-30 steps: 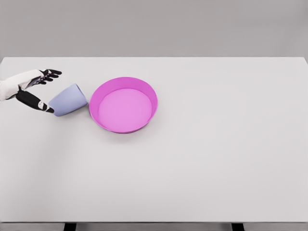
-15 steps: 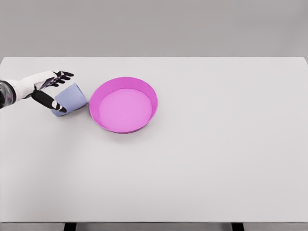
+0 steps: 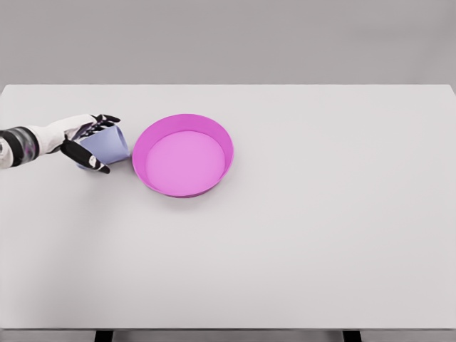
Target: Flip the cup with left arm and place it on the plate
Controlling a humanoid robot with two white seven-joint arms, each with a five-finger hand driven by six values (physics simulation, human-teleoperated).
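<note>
A: Where is the cup?

B: On the white desk, at its left side, just beside the left rim of the pink plate. It looks tipped rather than upright, but the robot hand covers much of it, so I cannot make out which end is the mouth.

A: And the left robot hand?

B: It comes in from the left edge. The dark fingers reach over the top of the cup and the thumb runs along its near lower side, so the cup sits between them. Whether they actually press on it or only bracket it is hard to tell at this size.

A: How much of the arm shows?

B: Only the wrist and a bit of forearm; the rest is cut off by the picture's left edge.

A: Does the cup touch the plate?

B: It's very close, but I cannot tell whether they touch. The plate itself is fully visible, with nothing in it.
</note>
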